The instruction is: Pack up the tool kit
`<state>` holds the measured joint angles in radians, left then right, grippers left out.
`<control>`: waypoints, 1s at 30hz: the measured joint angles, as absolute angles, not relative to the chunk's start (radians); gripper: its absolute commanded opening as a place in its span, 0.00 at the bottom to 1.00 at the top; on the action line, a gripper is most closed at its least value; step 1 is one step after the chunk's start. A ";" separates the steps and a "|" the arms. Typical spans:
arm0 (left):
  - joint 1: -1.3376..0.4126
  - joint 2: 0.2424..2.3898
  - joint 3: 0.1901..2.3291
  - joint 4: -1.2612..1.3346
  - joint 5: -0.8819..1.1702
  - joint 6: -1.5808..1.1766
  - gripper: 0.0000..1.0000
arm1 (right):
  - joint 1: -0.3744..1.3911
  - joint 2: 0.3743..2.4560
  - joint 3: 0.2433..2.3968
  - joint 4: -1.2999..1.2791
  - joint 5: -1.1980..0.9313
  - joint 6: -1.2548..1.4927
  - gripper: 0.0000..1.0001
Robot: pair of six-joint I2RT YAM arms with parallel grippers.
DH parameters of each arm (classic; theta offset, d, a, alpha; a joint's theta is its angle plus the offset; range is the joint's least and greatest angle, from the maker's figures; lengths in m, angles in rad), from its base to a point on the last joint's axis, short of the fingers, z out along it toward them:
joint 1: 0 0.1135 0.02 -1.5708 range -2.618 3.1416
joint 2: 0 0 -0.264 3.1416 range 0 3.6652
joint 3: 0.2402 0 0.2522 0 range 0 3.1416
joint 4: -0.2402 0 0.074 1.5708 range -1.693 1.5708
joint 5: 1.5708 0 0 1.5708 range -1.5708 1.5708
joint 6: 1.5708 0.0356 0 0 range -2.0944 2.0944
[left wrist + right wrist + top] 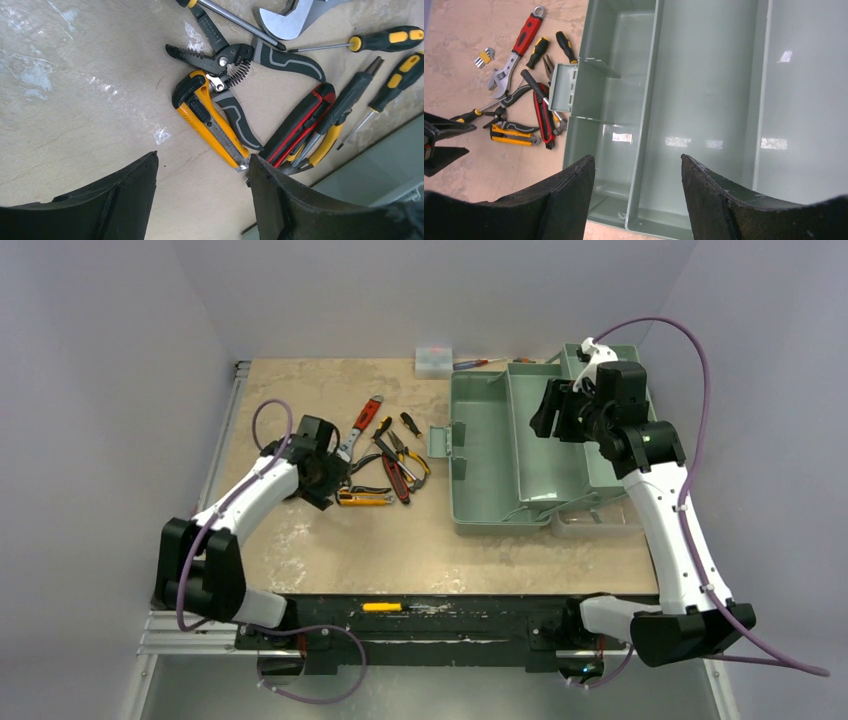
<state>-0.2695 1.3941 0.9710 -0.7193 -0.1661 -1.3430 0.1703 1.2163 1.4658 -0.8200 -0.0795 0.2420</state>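
The left gripper [202, 167] hangs over the tool heap at centre left of the top view. Its jaws are apart with nothing between them, and bare table [75, 100] shows in the gap. The nearest tool is the yellow knife [210, 122], which lies on a slant in the middle of the left wrist frame, its blade end toward the lower middle. It touches the pliers [235, 65], whose lower grey handle runs along its right side. The red knife [300, 125] sits just beside that.

To pick well, I judge the gripper should turn so the jaws straddle the yellow knife across its width at mid-body, clear of the pliers handle. It should then drop to the table before closing. A grip near either end would likely let the knife swing or drag its neighbours along.

The toolbox [480, 465] stands open at centre right of the top view, and no tool shows inside it. The right gripper [638, 165] hovers over it with jaws parted, grasping nothing, and should leave the drop path free.
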 measured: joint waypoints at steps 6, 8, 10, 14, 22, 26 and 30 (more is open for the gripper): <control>-0.270 1.571 1.097 -0.840 -0.164 -1.351 0.63 | 0.170 1.214 1.463 -0.810 -0.101 0.242 0.62; -0.271 1.610 1.104 -0.857 -0.162 -1.353 0.63 | 0.172 1.211 1.458 -0.800 -0.103 0.242 0.62; -0.272 1.642 1.104 -0.865 -0.159 -1.362 0.64 | 0.172 1.205 1.451 -0.798 -0.106 0.241 0.62; -0.283 1.679 1.105 -0.870 -0.162 -1.386 0.64 | 0.172 1.198 1.447 -0.794 -0.116 0.241 0.62; -0.293 1.750 1.148 -0.849 -0.173 -1.404 0.62 | 0.173 1.166 1.428 -0.783 -0.151 0.242 0.61; -0.293 1.767 1.148 -0.837 -0.175 -1.419 0.62 | 0.175 1.158 1.423 -0.781 -0.154 0.241 0.60; -0.293 1.779 1.148 -0.830 -0.169 -1.430 0.61 | 0.175 1.151 1.410 -0.771 -0.167 0.241 0.60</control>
